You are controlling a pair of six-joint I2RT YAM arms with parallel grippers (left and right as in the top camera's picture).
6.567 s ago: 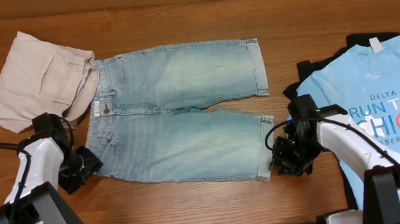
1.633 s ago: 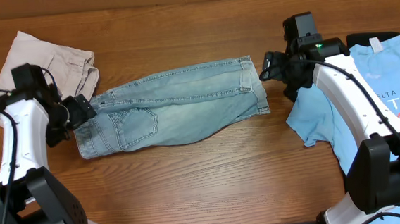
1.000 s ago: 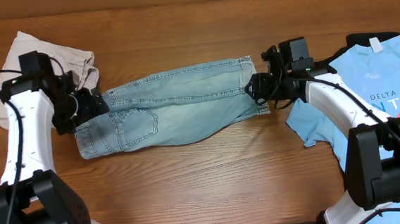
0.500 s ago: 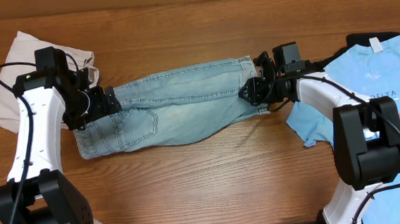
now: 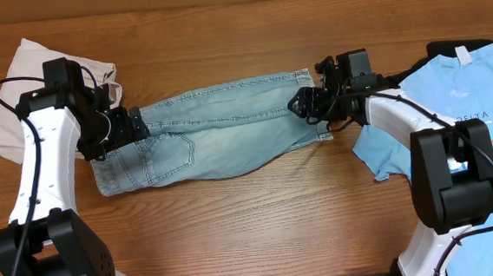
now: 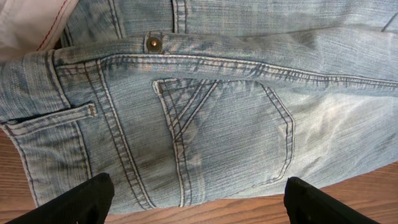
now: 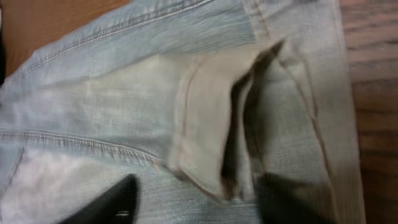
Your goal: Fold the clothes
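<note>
Wooden table (image 5: 262, 233) under everything; beige shorts (image 5: 26, 92) lie behind the left gripper (image 5: 131, 129), whose fingers stand wide apart over the waistband end of the folded denim shorts (image 5: 220, 131); its wrist view shows the back pocket (image 6: 224, 137) just ahead; the right gripper (image 5: 305, 104), fingers parted, sits at the hem end, where its wrist view shows the cuff's pale inner fold (image 7: 211, 124); a sky-blue T-shirt (image 5: 462, 105) lies behind it.
</note>
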